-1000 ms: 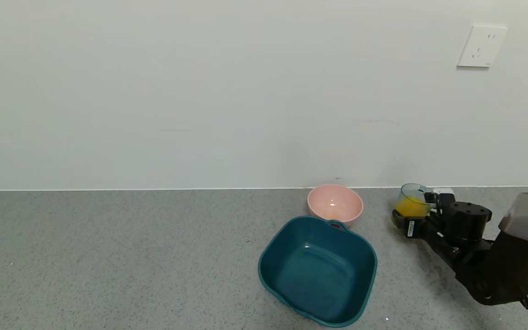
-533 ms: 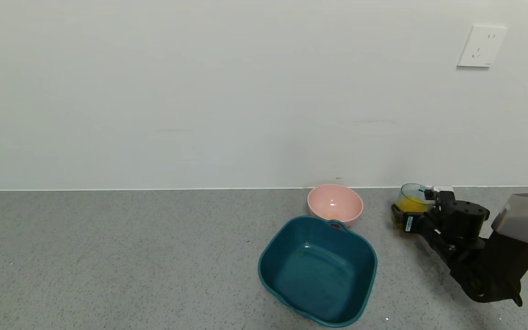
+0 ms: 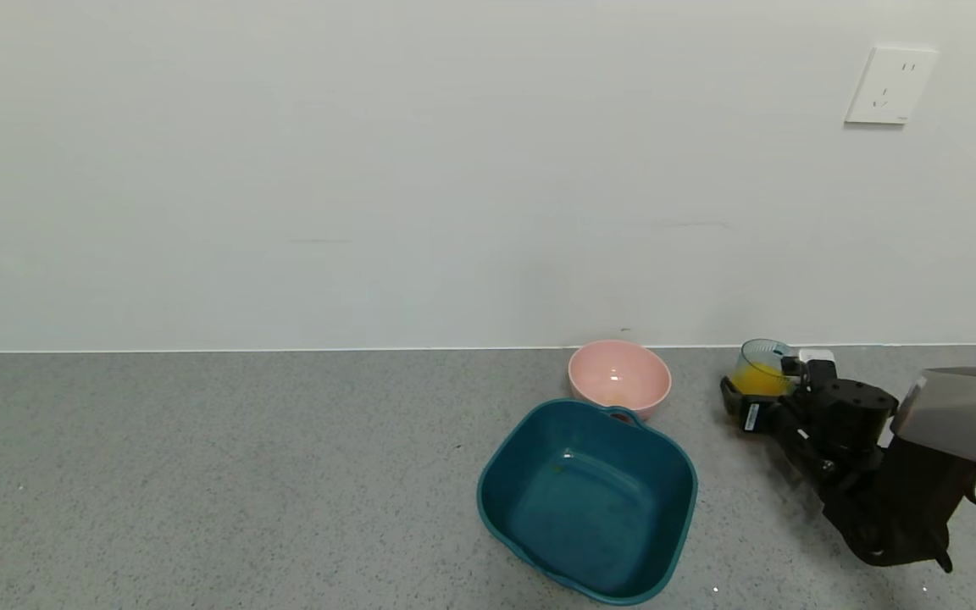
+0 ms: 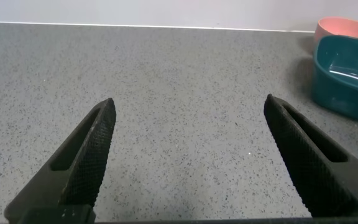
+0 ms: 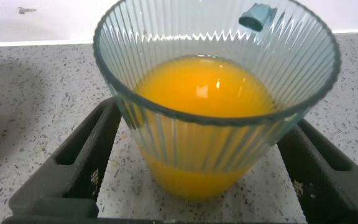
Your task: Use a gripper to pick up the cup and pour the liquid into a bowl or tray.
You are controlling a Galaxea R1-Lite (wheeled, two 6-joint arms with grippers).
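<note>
The cup [image 3: 762,371], a ribbed translucent blue-grey tumbler, stands on the grey counter at the right, near the wall. It holds orange-yellow liquid [image 3: 756,383]. My right gripper [image 3: 763,385] is open, with one jaw on each side of the cup's lower part. In the right wrist view the cup [image 5: 216,112] stands upright between the jaws of the right gripper [image 5: 201,118], with liquid [image 5: 204,87] inside and gaps at its base. The dark teal tub [image 3: 539,413] sits left of the cup. My left gripper [image 4: 188,102] is open over bare counter.
A round pink bowl [image 3: 619,373] stands behind the tub against the wall. The tub [image 4: 347,74] and the pink bowl [image 4: 347,26] also show in the left wrist view. A wall socket [image 3: 890,85] is above the right arm.
My right gripper has moved a little farther in around the cup, toward the wall. The cup has stayed in place.
</note>
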